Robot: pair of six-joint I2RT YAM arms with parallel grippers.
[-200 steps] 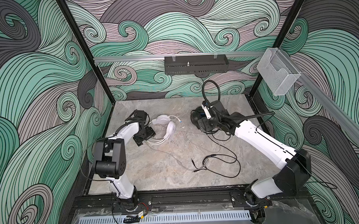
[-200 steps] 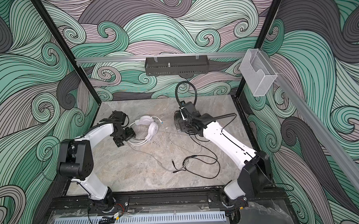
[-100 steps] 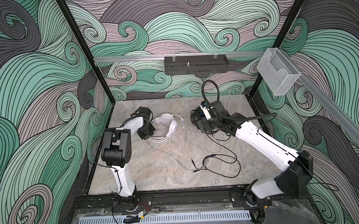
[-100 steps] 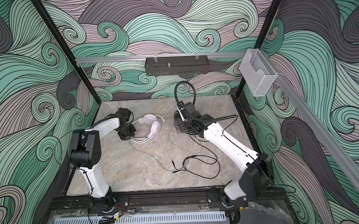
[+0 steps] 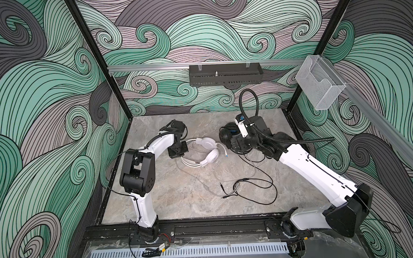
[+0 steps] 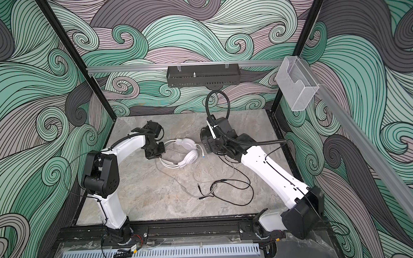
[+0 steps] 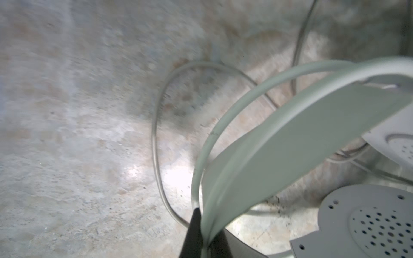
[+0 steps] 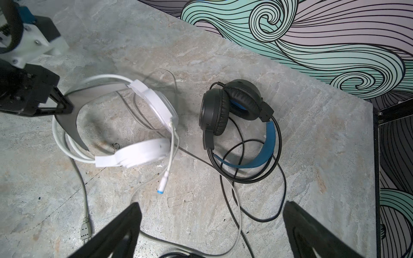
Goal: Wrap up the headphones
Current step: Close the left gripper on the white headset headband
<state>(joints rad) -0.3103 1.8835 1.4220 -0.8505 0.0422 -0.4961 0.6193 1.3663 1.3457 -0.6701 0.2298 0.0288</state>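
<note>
Headphones (image 5: 207,142), count two: one white headset (image 8: 138,154) and one black headset (image 8: 215,111) with blue band lining. Both lie on the tabletop (image 5: 175,198) toward the back, white on the left, black just beside it on the right. Cords, count two: one pale cord (image 8: 83,189), one black cord (image 8: 285,187), both trailing loose toward the front and crossing each other mid tabletop.

Your left hand (image 7: 203,236) is pinched shut on the white headset's headband. Your right hand (image 8: 211,206) hangs above the black headset, jaws spread wide, holding nothing.

Handling, my guess: headsets are light hard plastic, and the bands are springy, so they'll flex rather than break. Headband is the safe grip; cups look too wide and smooth. Cords are thin and limp and will snag where they cross, so separate them first. Take each cord close to its cup and wind from there; don't yank the plugs.
</note>
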